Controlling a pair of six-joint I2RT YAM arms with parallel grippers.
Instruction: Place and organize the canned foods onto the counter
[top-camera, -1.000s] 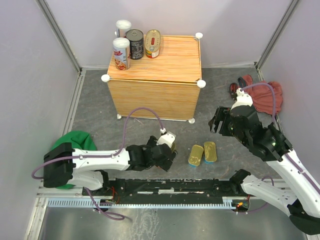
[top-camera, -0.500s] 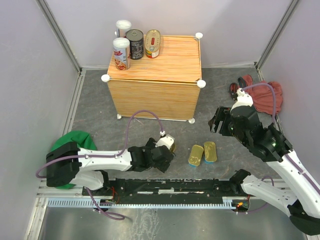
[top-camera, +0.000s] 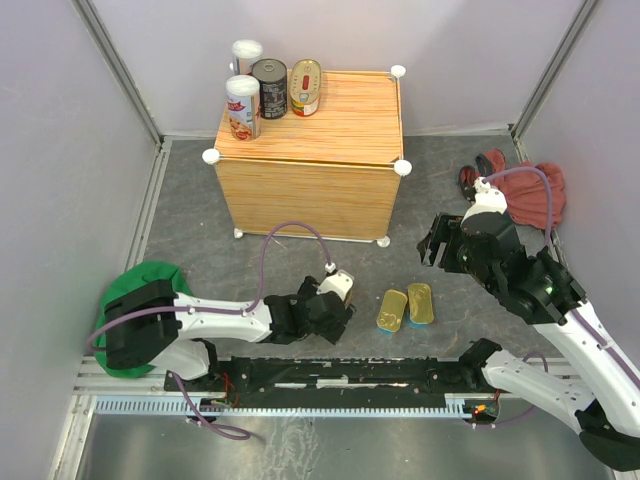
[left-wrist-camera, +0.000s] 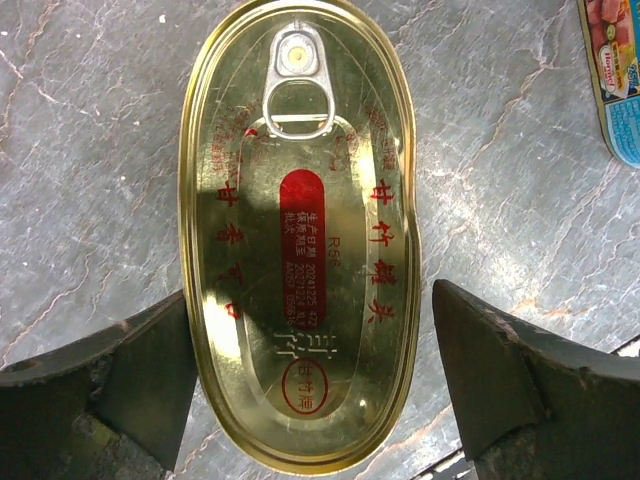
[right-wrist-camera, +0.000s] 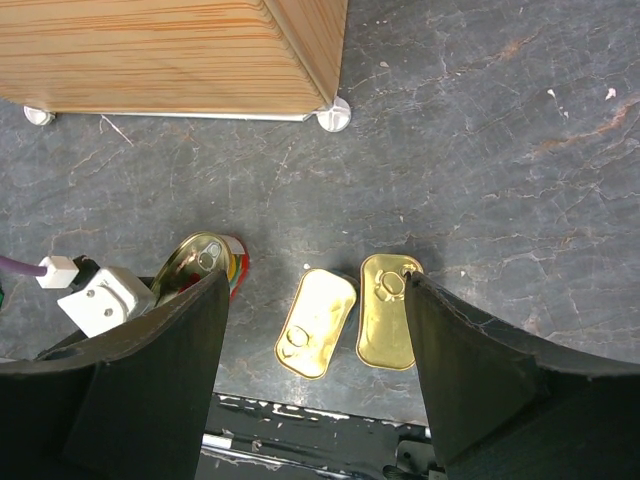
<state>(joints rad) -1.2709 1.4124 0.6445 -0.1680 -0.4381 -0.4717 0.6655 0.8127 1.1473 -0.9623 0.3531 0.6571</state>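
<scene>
The counter (top-camera: 310, 130) stands at the back and carries two tall white-lidded cans (top-camera: 242, 105) (top-camera: 247, 55), the dark round tin (top-camera: 269, 88) and one oval gold-red tin (top-camera: 305, 87). The other oval tin (left-wrist-camera: 300, 230) lies flat on the floor. My left gripper (left-wrist-camera: 310, 390) is open, low over it, with a finger (left-wrist-camera: 130, 370) on each side of its near end. The two rectangular tins (top-camera: 392, 311) (top-camera: 420, 303) lie side by side on the floor, also in the right wrist view (right-wrist-camera: 316, 322) (right-wrist-camera: 386, 311). My right gripper (top-camera: 440, 245) is open and empty, held above the floor.
A red cloth (top-camera: 530, 195) lies at the right wall and a green cloth (top-camera: 140, 285) at the left, beside the left arm's base. The counter's right half is bare wood. Grey walls close in three sides.
My left gripper has edged lower and nearer over the floor oval tin, and its arm has stretched out to the right. The right arm has not moved.
</scene>
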